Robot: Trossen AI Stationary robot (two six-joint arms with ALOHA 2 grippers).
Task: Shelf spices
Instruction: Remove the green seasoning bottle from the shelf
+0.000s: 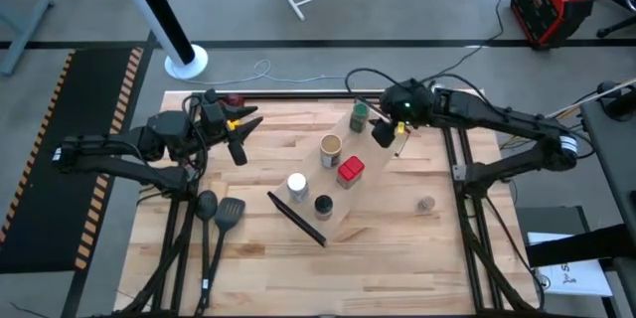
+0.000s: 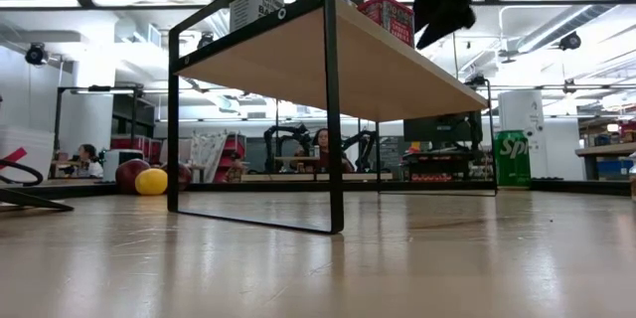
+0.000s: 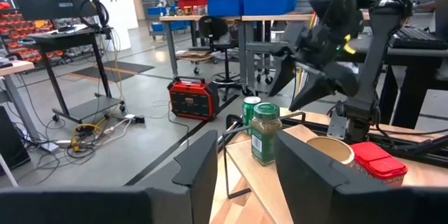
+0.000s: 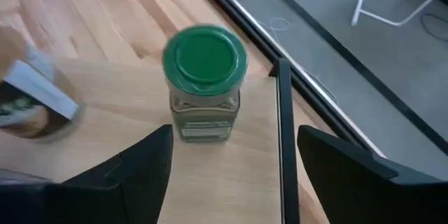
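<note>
Worktop of light wood carries the shelf, a slanted light-wood rack with thin black bars at its ends, set near the middle. On the shelf stand five jars: the green-topped jar at the far end, then the tan-topped jar, the red square-topped jar, the white-topped jar and the black-topped jar toward the near end. The silvery-topped jar stands on the worktop to the right of the shelf, well apart from the rest. Right pincer hangs just beside the green-topped jar, above the shelf's far end; the right wrist view shows its fingers spread wide on either side of the jar, clear of it and holding nothing. Left pincer sits over the worktop's far left, left of the shelf; its fingers stand partly apart with nothing between them. A black spoon and a black spatula lie near the left front.
</note>
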